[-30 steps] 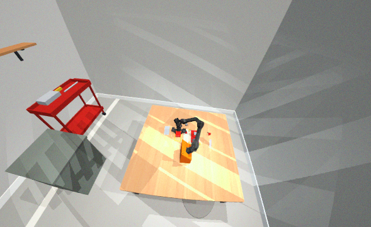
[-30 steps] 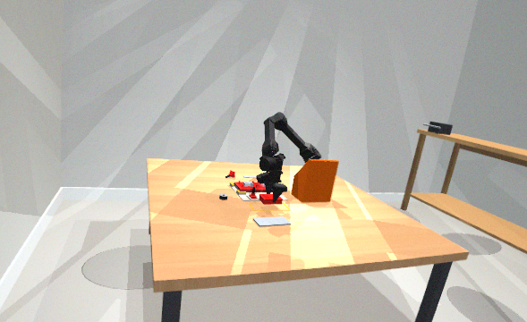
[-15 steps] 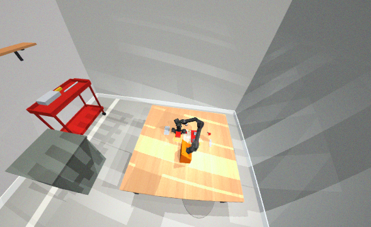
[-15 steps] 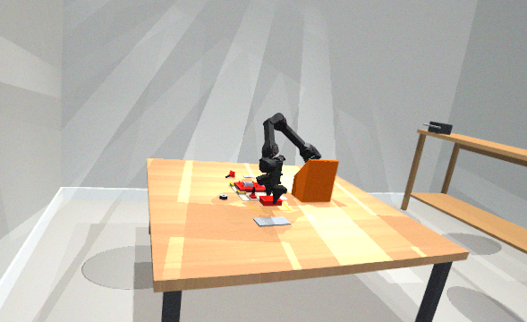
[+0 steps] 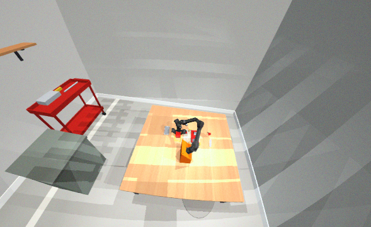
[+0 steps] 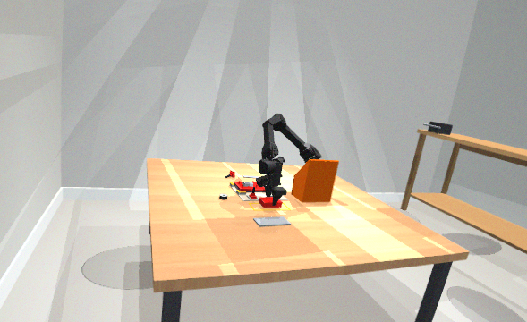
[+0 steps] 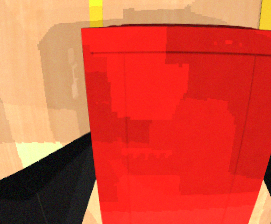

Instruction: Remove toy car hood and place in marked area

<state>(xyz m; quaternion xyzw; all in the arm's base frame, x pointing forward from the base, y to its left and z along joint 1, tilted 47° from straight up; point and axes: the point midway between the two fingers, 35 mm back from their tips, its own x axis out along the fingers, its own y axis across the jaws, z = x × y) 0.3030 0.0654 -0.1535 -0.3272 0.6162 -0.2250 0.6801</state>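
Observation:
The red hood (image 5: pixel 177 135) (image 6: pixel 268 203) (image 7: pixel 176 100) is between the fingers of my gripper (image 5: pixel 178 132) (image 7: pixel 179 141), which is shut on it from both sides. The hood is level and low over the table; any gap beneath is too small to tell. The marked area's yellow outline (image 6: pixel 251 206) shows around and beneath the hood in the exterior view, and two yellow strips (image 7: pixel 96 14) run out past the hood's far edge in the wrist view. The red toy car (image 5: pixel 193 136) (image 6: pixel 245 188) stands apart from the hood, behind the gripper in the exterior view.
An orange slanted box (image 5: pixel 186 156) (image 6: pixel 320 181) stands close to the arm. A grey flat plate (image 5: pixel 166 130) (image 6: pixel 272 221) lies near the marked area. A small red part (image 6: pixel 252 196), another red part (image 5: pixel 209 133) (image 6: pixel 232 173) and a small dark round part (image 6: pixel 223 197) lie around the car.

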